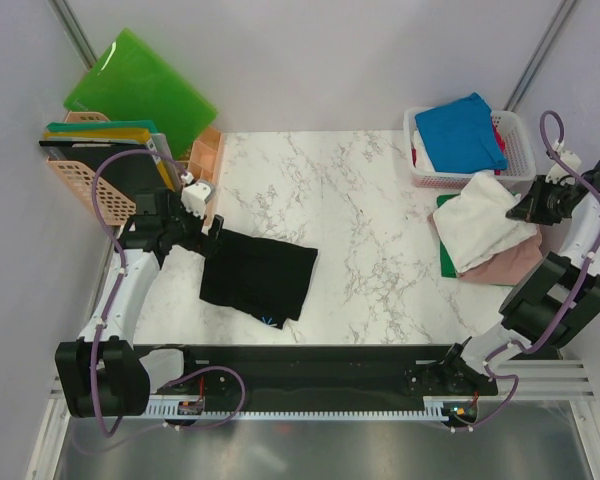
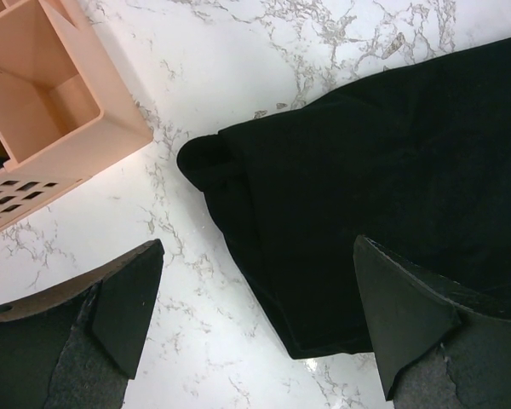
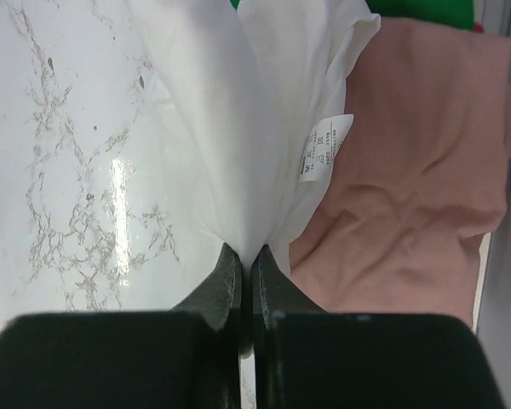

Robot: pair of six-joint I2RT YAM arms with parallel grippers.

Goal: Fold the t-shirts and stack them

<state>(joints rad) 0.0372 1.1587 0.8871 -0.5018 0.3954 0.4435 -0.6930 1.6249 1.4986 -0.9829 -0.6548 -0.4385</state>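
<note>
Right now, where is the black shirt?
Top view: the black t-shirt lies on the table's left side, under the open left fingers, near the peach bin.

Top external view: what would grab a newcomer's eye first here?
The black t-shirt, folded on the marble table left of centre, with the open left tool at its edge. At the right edge, the right tool is shut on a white t-shirt heaped over a pink t-shirt. Bright green boards lean at back left.
</note>
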